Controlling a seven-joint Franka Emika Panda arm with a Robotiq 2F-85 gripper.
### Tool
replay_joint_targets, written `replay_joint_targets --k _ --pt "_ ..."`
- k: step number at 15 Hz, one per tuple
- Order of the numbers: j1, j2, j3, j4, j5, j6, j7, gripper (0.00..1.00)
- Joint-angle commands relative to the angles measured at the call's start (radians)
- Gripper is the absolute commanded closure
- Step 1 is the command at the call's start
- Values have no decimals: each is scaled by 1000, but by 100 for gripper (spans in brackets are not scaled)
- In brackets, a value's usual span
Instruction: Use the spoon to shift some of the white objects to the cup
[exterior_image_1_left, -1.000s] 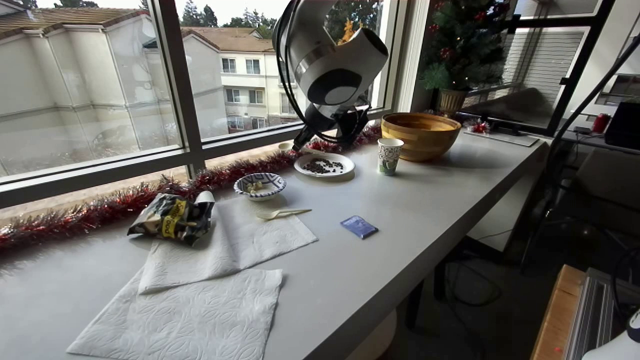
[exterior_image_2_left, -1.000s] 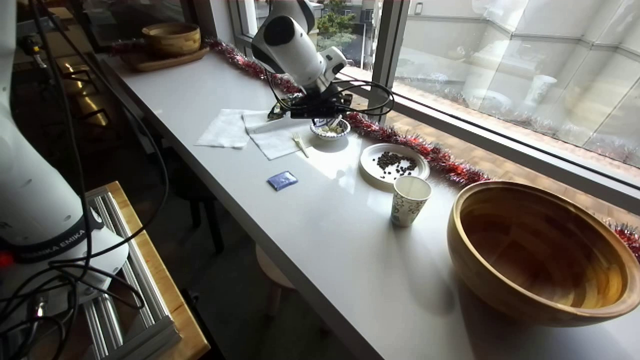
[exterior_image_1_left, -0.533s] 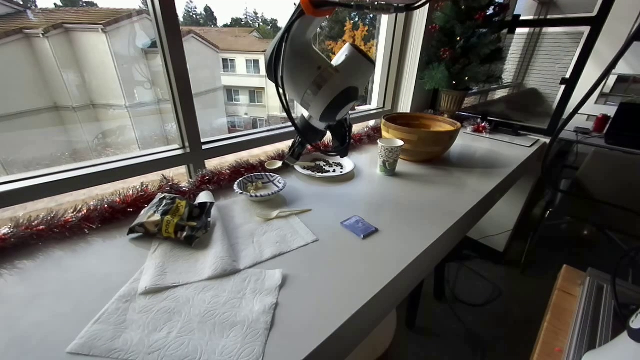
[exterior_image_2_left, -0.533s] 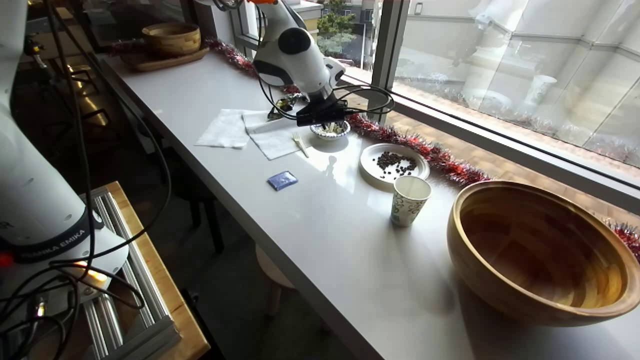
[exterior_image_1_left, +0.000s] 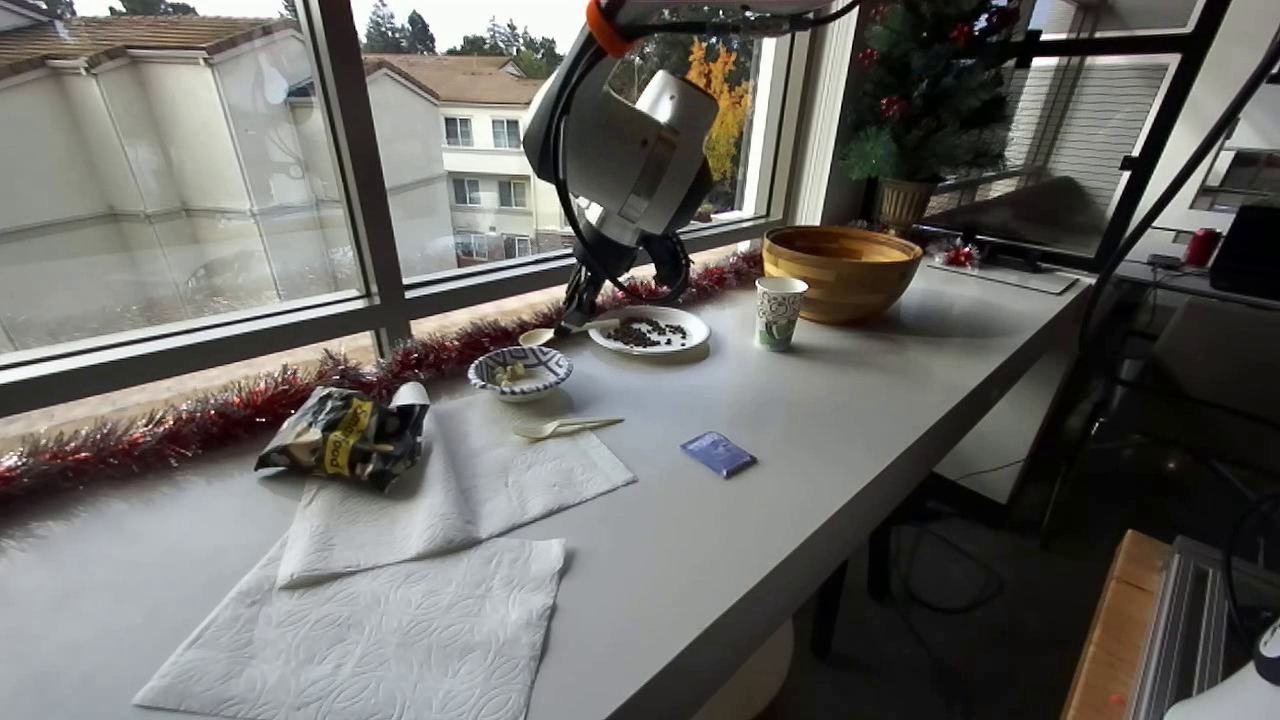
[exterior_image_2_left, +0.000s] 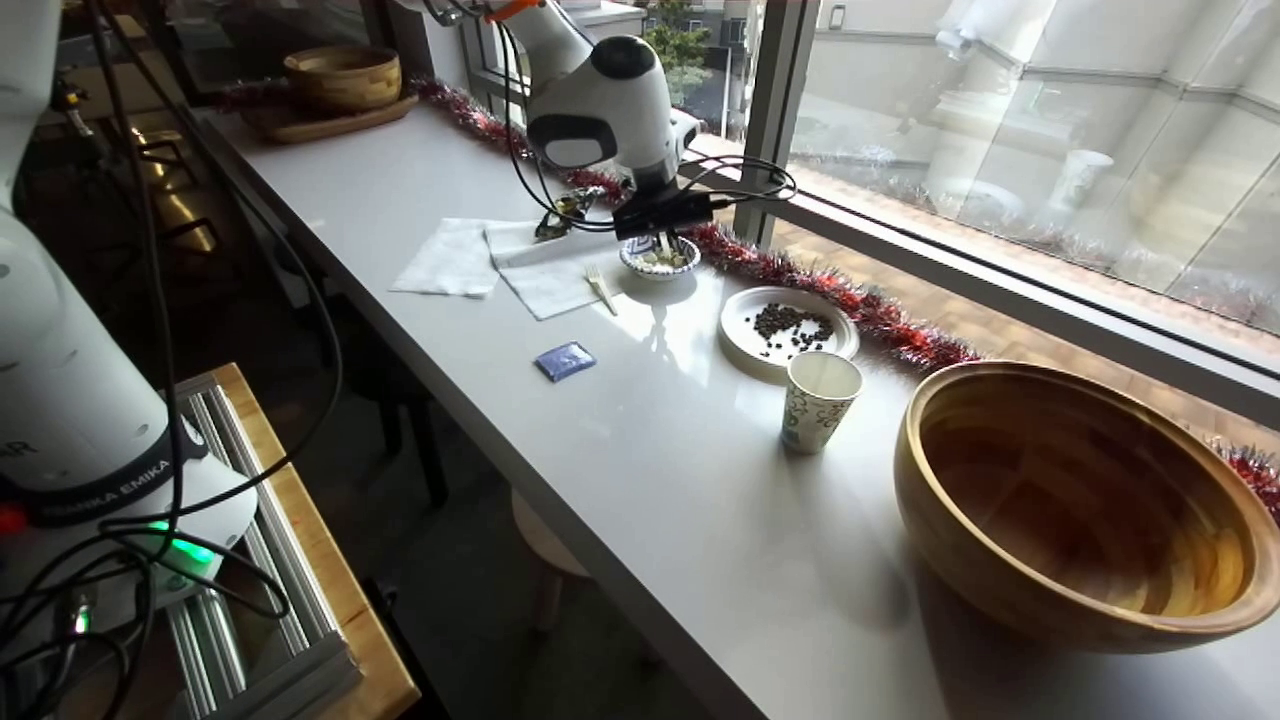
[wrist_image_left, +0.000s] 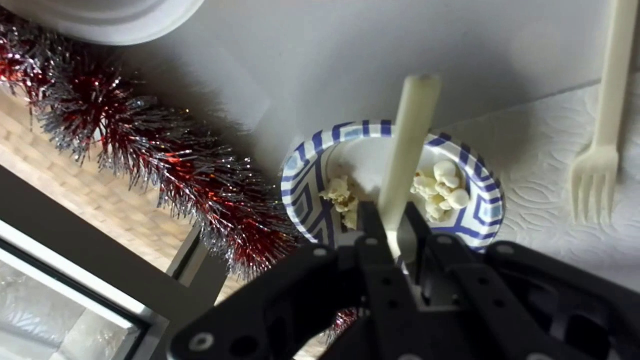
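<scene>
On the left, the white bits sit in a bowl, below the spoon and the claw pinching its handle; further right comes the plate, then the cup, upright and well apart from the claw.

The spoon is cream, the dish blue-patterned.
</scene>
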Motion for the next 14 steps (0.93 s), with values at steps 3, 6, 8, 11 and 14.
replay_joint_targets --k 3,6,8,11,14 --pt "-79 56 74 99 -218 -61 112 97" --pt "-156 85 168 129 -333 -43 166 97" --pt "-209 104 229 140 -402 -36 201 97" --pt "-276 127 295 148 -489 -39 251 97" --pt "-324 146 340 154 -546 -37 280 97"
